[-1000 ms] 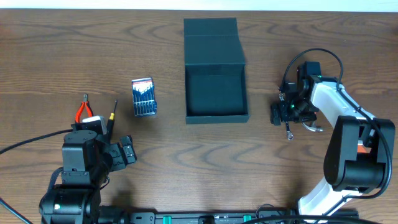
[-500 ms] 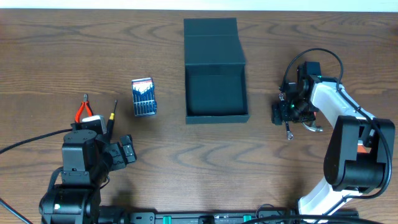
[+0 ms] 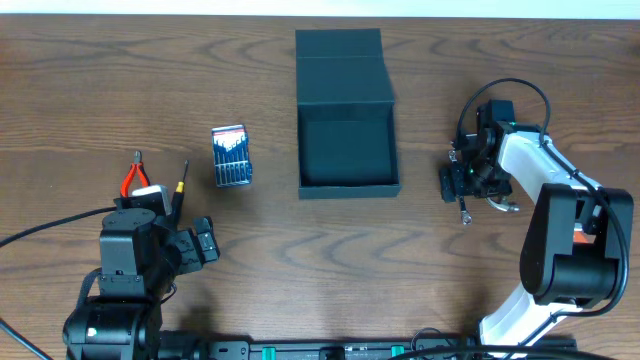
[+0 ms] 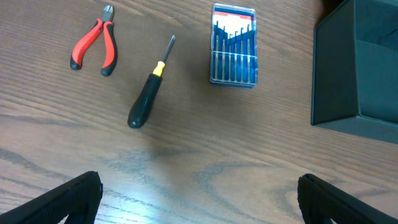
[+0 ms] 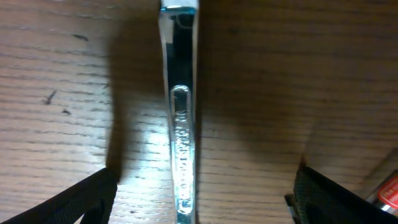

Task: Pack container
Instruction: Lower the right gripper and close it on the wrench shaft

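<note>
Raised lettering on the chrome wrench (image 5: 181, 124) is showing too blurred to read. The right gripper (image 5: 202, 193) is standing wide open astride it, gripping nothing, right of the open container (image 3: 347, 150); the left gripper (image 4: 199, 199) is gaping empty, well left of the container.

The only change I can find is on my right side, and it is slight. In the overhead view the right gripper (image 3: 455, 182) has crept sideways, away from the container (image 3: 347, 188), so the strip of bare table between the two is a touch wider than it was a second ago. The black wrist block behind the fingers has gone with it, and the black cable (image 3: 510, 81) looped over that wrist has shifted the same way. Most of the drift came in the last half second. Whether the finger spacing altered at all I cannot tell from overhead.
</note>
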Available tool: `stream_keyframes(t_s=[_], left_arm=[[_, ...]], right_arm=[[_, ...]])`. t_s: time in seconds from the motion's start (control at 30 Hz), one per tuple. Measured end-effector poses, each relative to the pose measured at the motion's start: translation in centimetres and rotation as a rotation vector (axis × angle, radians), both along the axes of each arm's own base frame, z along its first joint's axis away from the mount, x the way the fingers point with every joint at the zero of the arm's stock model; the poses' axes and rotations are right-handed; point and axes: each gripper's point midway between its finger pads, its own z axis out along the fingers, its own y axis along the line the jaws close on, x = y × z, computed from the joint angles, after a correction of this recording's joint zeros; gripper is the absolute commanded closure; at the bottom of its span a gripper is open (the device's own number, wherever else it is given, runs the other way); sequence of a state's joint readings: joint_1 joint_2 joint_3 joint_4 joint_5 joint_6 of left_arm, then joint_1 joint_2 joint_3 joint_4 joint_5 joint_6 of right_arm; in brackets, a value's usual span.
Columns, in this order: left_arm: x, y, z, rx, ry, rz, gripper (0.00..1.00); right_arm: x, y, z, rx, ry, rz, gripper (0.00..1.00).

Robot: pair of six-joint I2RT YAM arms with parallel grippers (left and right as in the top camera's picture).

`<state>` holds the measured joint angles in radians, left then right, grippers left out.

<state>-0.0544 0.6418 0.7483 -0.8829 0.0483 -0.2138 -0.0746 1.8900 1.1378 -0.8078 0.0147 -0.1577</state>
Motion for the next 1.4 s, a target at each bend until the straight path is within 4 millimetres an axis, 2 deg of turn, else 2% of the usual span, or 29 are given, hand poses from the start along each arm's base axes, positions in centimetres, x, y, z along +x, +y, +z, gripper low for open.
stream_keyframes(t_s=[0.83, 1.03, 1.23, 1.3, 1.4], left_arm=[[0.0, 0.0, 0.0, 0.0, 0.0, 0.0, 0.01], [0.0, 0.0, 0.0, 0.0, 0.0, 0.0, 0.01], [0.0, 0.0, 0.0, 0.0, 0.0, 0.0, 0.02], [0.0, 0.0, 0.0, 0.0, 0.0, 0.0, 0.01], [0.0, 0.0, 0.0, 0.0, 0.0, 0.0, 0.01]], right_arm=[[1.5, 0.0, -0.1, 0.001, -0.082, 0.0, 0.15], [1.6, 0.0, -0.1, 0.0, -0.086, -0.008, 0.32], [1.7, -0.1, -0.1, -0.003, -0.089, -0.025, 0.45], [1.7, -0.1, -0.1, -0.004, -0.089, -0.028, 0.54], [1.7, -0.2, -0.1, -0.007, -0.089, -0.037, 0.73]])
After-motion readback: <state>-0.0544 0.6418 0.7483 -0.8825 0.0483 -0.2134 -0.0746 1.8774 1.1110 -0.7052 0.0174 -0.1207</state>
